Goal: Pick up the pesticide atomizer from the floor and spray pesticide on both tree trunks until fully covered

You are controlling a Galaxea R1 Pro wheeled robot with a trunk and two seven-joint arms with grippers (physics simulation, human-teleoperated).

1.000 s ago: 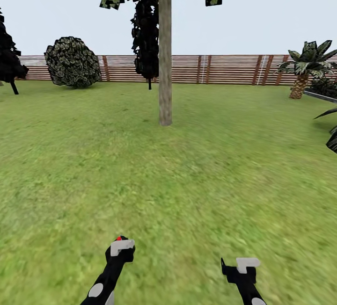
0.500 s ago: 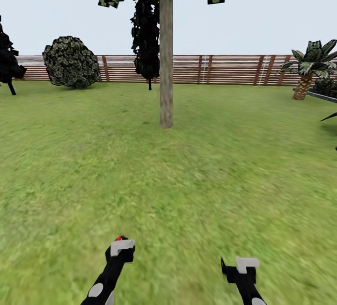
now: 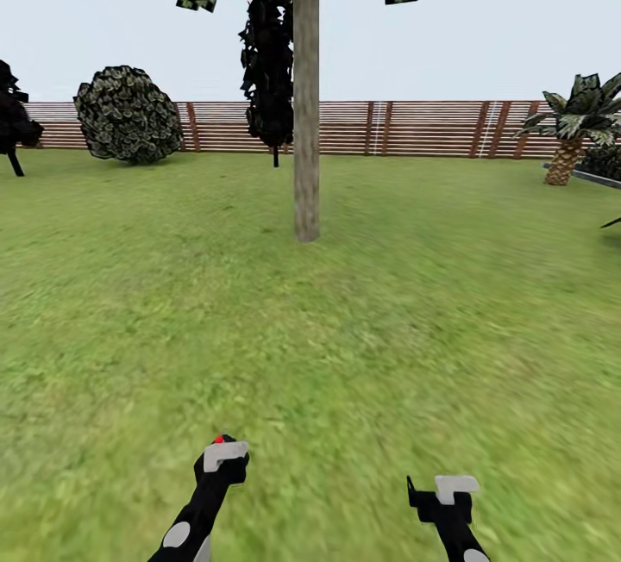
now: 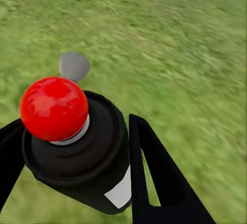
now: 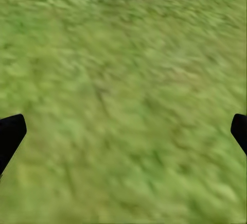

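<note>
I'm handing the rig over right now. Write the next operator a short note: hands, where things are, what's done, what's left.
Left hand: shut on the atomizer, a black bottle with a red top, held low over the grass.
Right hand: open and empty, fingers wide apart above grass.
Tree: straight ahead across the lawn, well out of reach, with the fence behind it.
Done: atomizer picked up.
Left: drive up to this trunk and spray it all over, then find the second tree and do the same. No white specks are visible on the trunk from here.
</note>
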